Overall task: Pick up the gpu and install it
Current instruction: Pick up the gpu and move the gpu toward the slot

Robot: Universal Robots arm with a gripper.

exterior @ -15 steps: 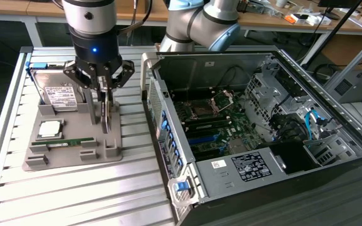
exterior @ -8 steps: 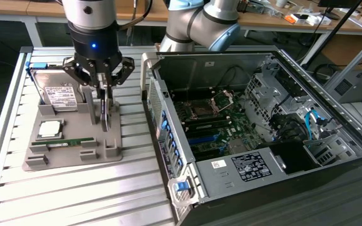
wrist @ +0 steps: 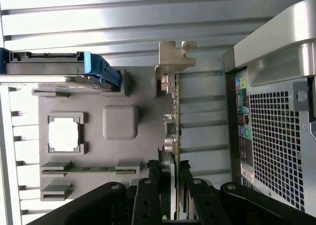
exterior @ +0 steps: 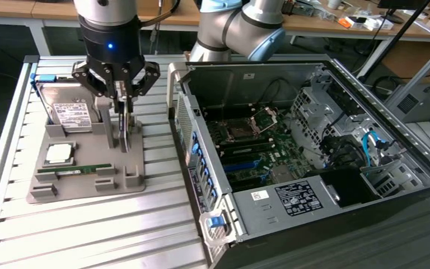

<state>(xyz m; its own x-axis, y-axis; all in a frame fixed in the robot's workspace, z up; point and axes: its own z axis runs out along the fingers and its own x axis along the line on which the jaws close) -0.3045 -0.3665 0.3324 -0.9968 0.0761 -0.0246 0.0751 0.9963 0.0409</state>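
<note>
The hand [exterior: 122, 115] sits over the top edge of the thin dark gpu card [wrist: 174, 117], with the card clamped between its fingers. The card hangs from the hand above the grey plastic holder tray [exterior: 88, 189], presenting that edge upward, beside the open black computer case [exterior: 312, 140].

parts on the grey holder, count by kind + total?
Hard drive: 1
Processor chip: 1
Memory stick: 1
Total: 3
</note>
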